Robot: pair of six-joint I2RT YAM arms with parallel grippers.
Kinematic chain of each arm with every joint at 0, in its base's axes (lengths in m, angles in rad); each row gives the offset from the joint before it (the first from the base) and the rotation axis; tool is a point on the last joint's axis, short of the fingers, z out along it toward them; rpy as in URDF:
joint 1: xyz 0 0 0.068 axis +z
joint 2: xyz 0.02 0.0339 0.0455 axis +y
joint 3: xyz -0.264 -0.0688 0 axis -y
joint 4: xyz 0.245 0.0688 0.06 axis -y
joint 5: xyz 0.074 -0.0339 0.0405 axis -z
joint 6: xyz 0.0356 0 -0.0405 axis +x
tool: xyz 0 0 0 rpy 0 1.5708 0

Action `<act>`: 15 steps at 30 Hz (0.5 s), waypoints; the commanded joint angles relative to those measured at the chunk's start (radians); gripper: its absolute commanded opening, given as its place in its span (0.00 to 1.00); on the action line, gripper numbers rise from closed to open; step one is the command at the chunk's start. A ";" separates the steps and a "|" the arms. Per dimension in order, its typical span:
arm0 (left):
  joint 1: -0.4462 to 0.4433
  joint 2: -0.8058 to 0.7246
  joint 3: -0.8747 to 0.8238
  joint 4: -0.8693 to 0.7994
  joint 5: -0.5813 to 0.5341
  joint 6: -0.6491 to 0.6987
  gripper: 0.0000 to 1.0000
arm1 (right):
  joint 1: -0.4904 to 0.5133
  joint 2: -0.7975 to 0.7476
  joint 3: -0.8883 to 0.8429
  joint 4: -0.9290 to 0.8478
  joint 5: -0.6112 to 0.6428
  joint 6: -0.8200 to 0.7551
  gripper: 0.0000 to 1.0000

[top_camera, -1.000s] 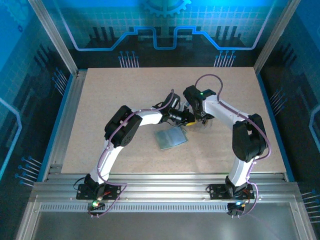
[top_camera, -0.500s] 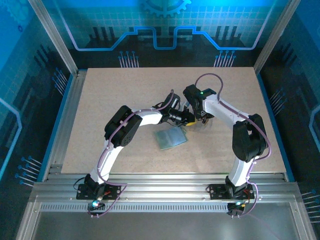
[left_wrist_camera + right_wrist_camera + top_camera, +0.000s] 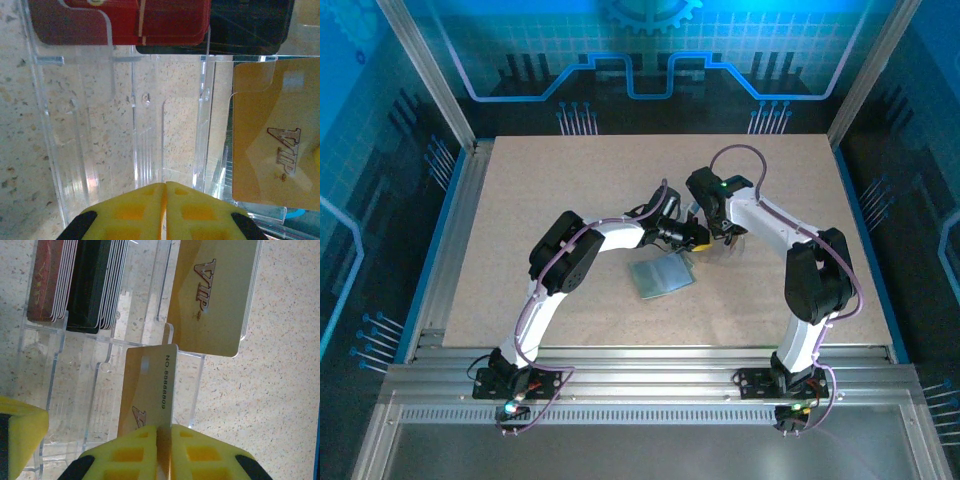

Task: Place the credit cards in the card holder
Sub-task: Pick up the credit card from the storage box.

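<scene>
**Top view:** The card holder [image 3: 661, 275] lies flat on the surface [image 3: 570, 180], at 7 o'clock from the left end effector [image 3: 700, 240]. The right end effector [image 3: 728, 237] is just beside the left one, at 3 o'clock.

**Left wrist view:** The left end effector [image 3: 165, 186] is fully closed and empty. It faces a clear rack [image 3: 90, 125], with red credit cards [image 3: 120, 20] at 12 o'clock.

**Right wrist view:** The right end effector [image 3: 164, 432] is clamped on the edge of a gold card [image 3: 147, 385].

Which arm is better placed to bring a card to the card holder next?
Right. The right gripper pinches a gold card at the clear card stand, while the left gripper is shut on nothing. The card holder lies near both.
</scene>
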 commanded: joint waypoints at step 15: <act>0.010 0.064 -0.063 -0.160 -0.132 0.000 0.10 | -0.004 -0.034 0.047 -0.073 0.013 -0.035 0.06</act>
